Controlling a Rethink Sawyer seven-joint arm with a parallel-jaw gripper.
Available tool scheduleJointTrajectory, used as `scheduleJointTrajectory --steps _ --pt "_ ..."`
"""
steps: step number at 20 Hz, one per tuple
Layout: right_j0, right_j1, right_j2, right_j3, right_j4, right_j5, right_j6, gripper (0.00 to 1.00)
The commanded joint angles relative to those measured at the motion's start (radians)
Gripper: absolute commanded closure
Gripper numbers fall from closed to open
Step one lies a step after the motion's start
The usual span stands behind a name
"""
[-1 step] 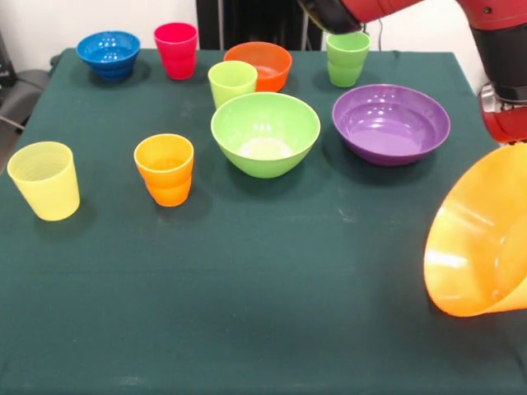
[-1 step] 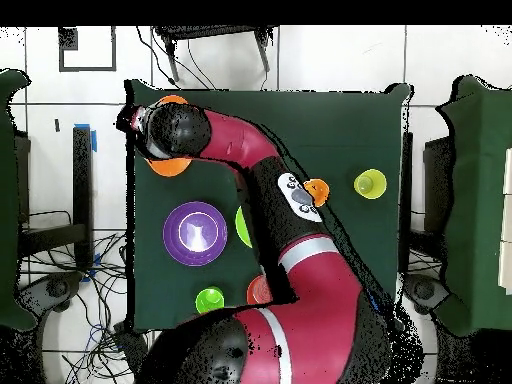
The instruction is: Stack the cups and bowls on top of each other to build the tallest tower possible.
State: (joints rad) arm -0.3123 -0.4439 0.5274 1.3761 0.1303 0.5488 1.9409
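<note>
Yellow-orange bowl [image 1: 478, 247] tilted on edge, airborne beside purple bowl [image 1: 391, 123]; end effector grip indiscernible; no legible writing.

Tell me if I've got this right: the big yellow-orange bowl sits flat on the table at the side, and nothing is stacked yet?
Not quite. In the front view the yellow-orange bowl is tipped on its side, its opening facing the table's middle, not flat. The rest holds: nothing is stacked yet.

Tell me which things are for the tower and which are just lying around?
For the tower: pale yellow cup, orange cup, lime-yellow cup, green cup, pink cup; blue bowl, small orange bowl, lime bowl, purple bowl, big yellow-orange bowl.
Lying about: floor cables.
</note>
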Motion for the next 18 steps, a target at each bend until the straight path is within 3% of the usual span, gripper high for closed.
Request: scheduleJointTrajectory --steps 1,11,14,18 --pt "-0.055 0.088 0.079 -0.071 0.005 0.098 -0.07 1.0" --pt "-0.109 0.234 0.118 -0.221 -0.03 0.209 -0.164 1.0" --pt "-0.132 0.25 0.13 -0.235 -0.041 0.248 -0.184 1.0" --pt "-0.16 0.209 0.15 -0.201 -0.048 0.293 -0.174 1.0"
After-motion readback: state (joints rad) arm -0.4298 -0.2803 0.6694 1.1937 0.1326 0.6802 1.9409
